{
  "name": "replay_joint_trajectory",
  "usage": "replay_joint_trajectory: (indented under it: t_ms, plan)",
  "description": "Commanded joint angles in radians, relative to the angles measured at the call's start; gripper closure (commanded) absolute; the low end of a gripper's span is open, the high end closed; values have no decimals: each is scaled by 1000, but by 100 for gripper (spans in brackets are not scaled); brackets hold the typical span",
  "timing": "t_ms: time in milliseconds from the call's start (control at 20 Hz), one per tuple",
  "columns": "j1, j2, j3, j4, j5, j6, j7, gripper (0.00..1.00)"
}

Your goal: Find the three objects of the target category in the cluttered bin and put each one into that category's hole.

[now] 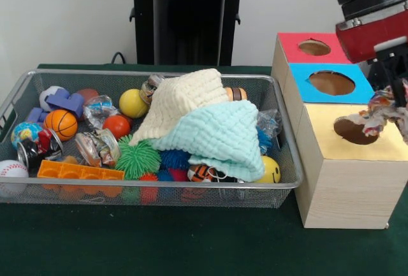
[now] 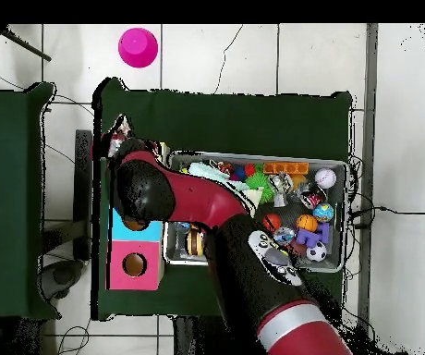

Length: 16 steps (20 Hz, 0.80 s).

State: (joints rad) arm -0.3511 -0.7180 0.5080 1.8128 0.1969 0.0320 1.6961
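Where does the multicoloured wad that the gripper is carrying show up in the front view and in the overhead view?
Front view: the multicoloured wad hangs at the right edge, over the yellow-topped box's hole.
Overhead view: the wad peeks out at the arm's tip, left of the bin.
Shared landmark: the red-topped box.

The red and black Sawyer arm (image 2: pixel 207 217) reaches from its base across to the side, bending at a rounded elbow. Its black gripper (image 1: pixel 390 101) hangs low, fingers (image 1: pixel 400 88) clamped around a soft wad of multicoloured, cloth-like strands (image 1: pixel 376 115).
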Motion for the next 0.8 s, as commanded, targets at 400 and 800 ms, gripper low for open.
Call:
replay_joint_trajectory:
  t_ms: [400,800]
  plan:
    - [-15,36,59,-33,4,-55,189,100]
    - [-104,74,130,-8,-84,-72,138,100]
